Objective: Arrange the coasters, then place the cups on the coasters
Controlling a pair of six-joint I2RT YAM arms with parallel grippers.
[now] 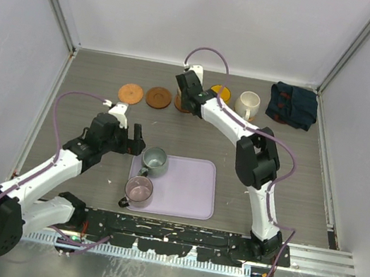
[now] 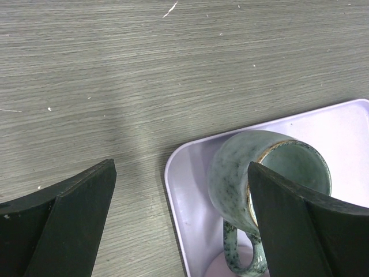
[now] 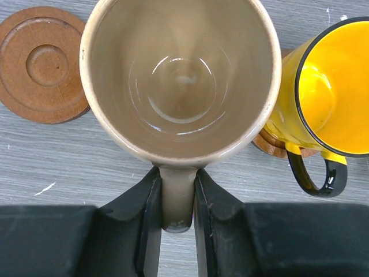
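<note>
The tan cup [image 3: 181,81] sits straight ahead of the right pincer [image 3: 177,190], which pinches its handle between both fingers. The cup is at the far middle of the table [image 1: 96,73], between a bare coaster [image 3: 41,64] and the yellow cup [image 3: 328,86], which stands on a second coaster [image 3: 271,144]. The right arm stretches from the near right across to that row, elbow bent. The left arm lies low and its left pincer [image 2: 180,167] is spread wide beside the grey-green cup [image 2: 236,167] on the lavender tray [image 2: 346,133].

There are five cups, counting the pink cup [image 1: 139,188] on the tray and the white cup [image 1: 247,104]. Two coasters lie bare, and I cannot tell how many more are hidden.
</note>
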